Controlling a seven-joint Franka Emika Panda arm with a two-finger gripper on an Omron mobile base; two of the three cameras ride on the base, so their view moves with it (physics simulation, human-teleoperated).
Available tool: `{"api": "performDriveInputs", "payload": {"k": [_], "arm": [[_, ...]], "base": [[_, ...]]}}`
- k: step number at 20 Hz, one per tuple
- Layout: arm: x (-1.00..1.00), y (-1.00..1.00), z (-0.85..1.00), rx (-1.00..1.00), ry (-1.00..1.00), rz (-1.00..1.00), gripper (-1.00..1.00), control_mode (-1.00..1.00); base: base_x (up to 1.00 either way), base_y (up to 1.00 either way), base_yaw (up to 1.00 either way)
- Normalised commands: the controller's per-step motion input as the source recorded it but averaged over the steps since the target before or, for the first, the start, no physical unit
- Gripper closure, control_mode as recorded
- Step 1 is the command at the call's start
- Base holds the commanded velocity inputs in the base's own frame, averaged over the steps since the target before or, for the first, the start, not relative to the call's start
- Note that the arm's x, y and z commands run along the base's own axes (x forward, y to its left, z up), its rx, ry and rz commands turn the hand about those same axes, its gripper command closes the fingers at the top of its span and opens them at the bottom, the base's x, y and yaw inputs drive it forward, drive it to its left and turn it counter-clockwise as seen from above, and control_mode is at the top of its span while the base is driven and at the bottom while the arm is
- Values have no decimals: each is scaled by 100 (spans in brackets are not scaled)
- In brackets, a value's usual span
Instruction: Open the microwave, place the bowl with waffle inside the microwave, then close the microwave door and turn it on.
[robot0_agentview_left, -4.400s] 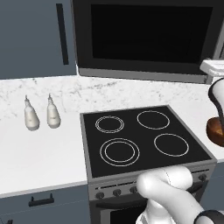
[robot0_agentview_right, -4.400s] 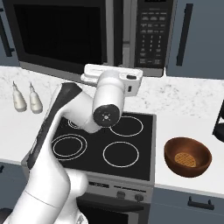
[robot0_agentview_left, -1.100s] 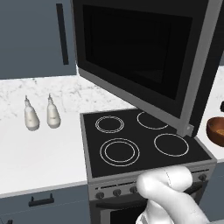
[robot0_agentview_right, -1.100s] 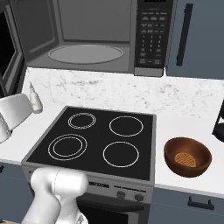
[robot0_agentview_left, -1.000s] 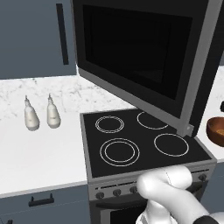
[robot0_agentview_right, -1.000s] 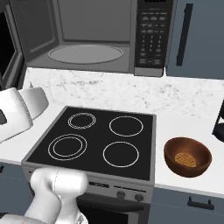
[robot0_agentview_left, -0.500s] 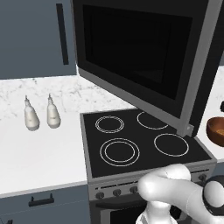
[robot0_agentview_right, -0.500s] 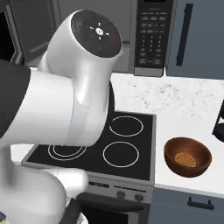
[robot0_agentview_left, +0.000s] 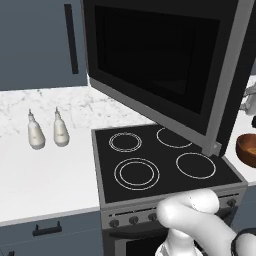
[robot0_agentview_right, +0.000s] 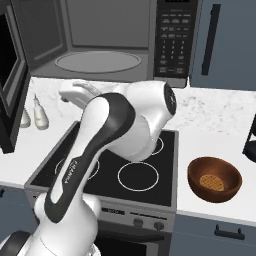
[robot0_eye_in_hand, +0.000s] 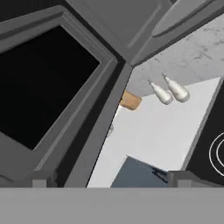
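Microwave door (robot0_agentview_left: 165, 70) hangs open over the stove (robot0_agentview_right: 135, 170). Your tool's (robot0_eye_in_hand: 109, 181) tips sit wide apart, holding nothing. The bowl (robot0_agentview_right: 214, 179) rests near the counter's (robot0_agentview_right: 220, 135) right front edge. Swinging across, your arm could strike the door.

Two white bottles (robot0_agentview_left: 47, 135) stand side by side on the marble counter (robot0_agentview_left: 45, 175) beside the stovetop (robot0_agentview_left: 160, 165).

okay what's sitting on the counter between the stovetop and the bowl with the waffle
Nothing. In the right base view the white counter is bare between the stovetop and the bowl, which sits just to the stove's right with the waffle inside.
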Motion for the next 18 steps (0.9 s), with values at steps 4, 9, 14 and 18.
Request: {"api": "performDriveInputs", "payload": {"k": [4,9,14,18], "arm": [[78,74,-42,41,9,-1,-100,-100],[24,99,29,14,15,-1,-100,-100],[0,99,62,0,33,11,-100,-100],[-1,100,48,0,36,18,-100,-100]], "base": [[0,0,0],[0,0,0],[0,0,0],[0,0,0]]}}
